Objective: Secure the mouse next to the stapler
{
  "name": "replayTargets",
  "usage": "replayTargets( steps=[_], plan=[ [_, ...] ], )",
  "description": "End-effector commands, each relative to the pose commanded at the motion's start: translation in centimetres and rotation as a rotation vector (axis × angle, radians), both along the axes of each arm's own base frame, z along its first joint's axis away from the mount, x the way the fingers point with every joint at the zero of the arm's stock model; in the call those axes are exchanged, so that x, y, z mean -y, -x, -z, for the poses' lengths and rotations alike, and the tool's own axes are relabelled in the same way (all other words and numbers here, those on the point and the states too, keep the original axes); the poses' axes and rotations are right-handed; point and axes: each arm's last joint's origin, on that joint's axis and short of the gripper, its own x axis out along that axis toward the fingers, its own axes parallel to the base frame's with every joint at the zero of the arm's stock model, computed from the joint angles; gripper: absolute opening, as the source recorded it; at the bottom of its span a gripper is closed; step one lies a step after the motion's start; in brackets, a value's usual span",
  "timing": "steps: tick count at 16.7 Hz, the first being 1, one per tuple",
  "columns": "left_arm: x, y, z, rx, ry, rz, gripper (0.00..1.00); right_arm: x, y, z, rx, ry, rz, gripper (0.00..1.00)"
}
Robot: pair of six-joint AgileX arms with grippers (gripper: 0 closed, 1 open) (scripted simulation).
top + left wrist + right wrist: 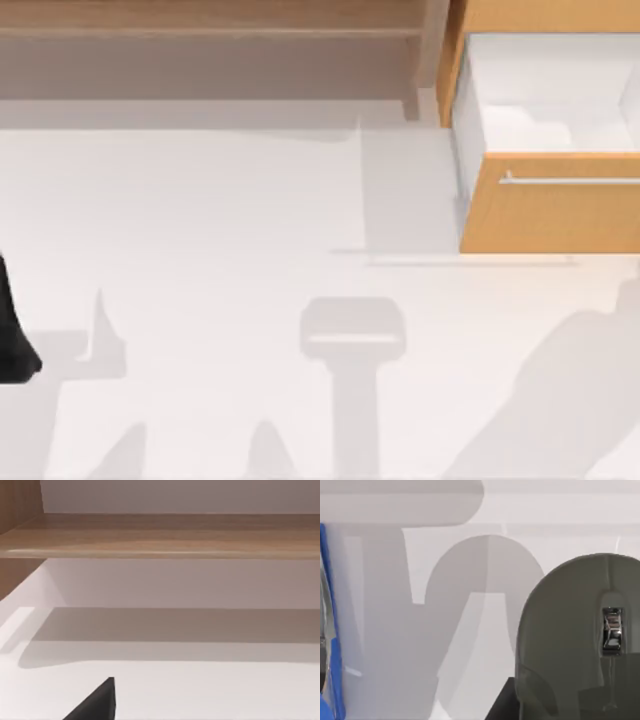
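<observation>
Mouse (580,640) is held up off the table in my right hand (502,705).

We see a smooth, matt white table (200,220). The shelf (160,535) looks like brown wood with a fine grain and a soft sheen. The orange drawer (550,215) has a thin shiny metal handle (570,181). The mouse (570,640) looks like smooth grey plastic, with a glossy chrome wheel (611,630).

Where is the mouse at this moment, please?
The mouse appears close up in the right wrist view, a grey dome with a scroll wheel, held above the white table in the right gripper; a blue object sits at the opposite edge of that picture.
</observation>
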Motion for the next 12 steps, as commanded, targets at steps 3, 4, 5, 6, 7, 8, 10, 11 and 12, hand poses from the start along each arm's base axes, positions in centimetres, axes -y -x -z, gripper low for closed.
replayTargets(
  steps=[3,4,5,6,7,8,10,11,12],
  plan=[
    [0.0,0.0,0.0,0.0,0.0,0.0,1.0,0.0,0.05,0.08,-0.002,-0.001,-0.001,0.0],
    [0.0,0.0,0.0,0.0,0.0,0.0,1.0,0.0,0.05,0.08,-0.002,-0.001,-0.001,0.0],
    [0.0,0.0,0.0,0.0,0.0,0.0,1.0,-0.18,-0.03,-0.06,0.001,0.0,-0.003,0.0],
    [0.0,0.0,0.0,0.0,0.0,0.0,1.0,-0.18,-0.03,-0.07,0.001,0.0,-0.003,0.0],
    [0.0,0.0,0.0,0.0,0.0,0.0,1.0,-0.17,-0.04,-0.09,0.002,0.001,-0.003,0.0],
    [0.0,0.0,0.0,0.0,0.0,0.0,1.0,-0.17,-0.05,-0.13,0.004,0.001,-0.003,0.0],
    [0.0,0.0,0.0,0.0,0.0,0.0,1.0,-0.16,-0.1,-0.27,0.012,0.005,-0.003,0.0],
    [0.0,0.0,0.0,0.0,0.0,0.0,1.0,-0.15,-0.13,-0.36,0.017,0.007,-0.004,0.0],
    [0.0,0.0,0.0,0.0,0.0,0.0,1.0,-0.14,-0.17,-0.47,0.023,0.009,-0.004,0.0]
  ],
)
